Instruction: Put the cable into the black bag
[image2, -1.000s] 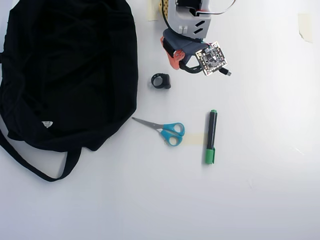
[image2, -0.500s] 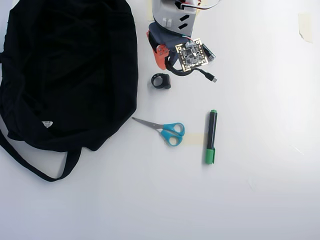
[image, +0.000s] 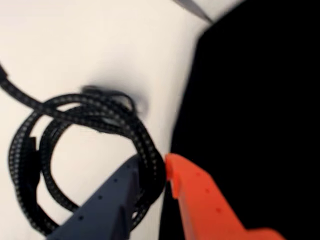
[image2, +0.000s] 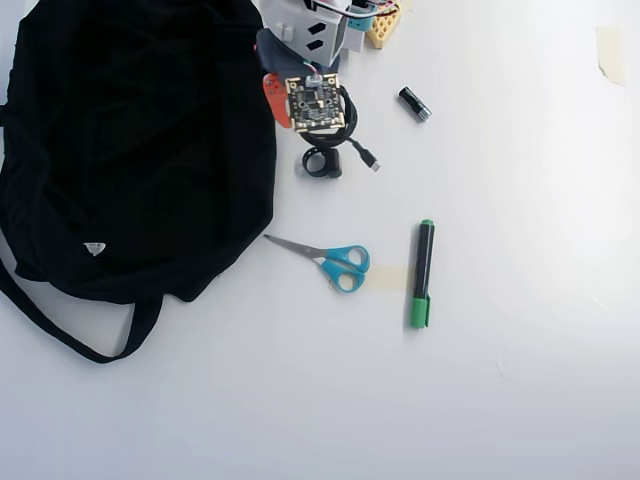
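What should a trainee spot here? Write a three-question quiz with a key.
1. True or false: the claw is shut on the cable.
2. In the overhead view, what lies between the bag and the marker? A scissors; B cup; C spoon.
3. Is the cable inside the bag yet?

Key: 1 true. 2 A. 3 No, it hangs beside the bag's edge.

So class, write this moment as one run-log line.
phase: carrying | gripper: shut on cable | position: at black bag's right edge, overhead view | cable in bag: not yet
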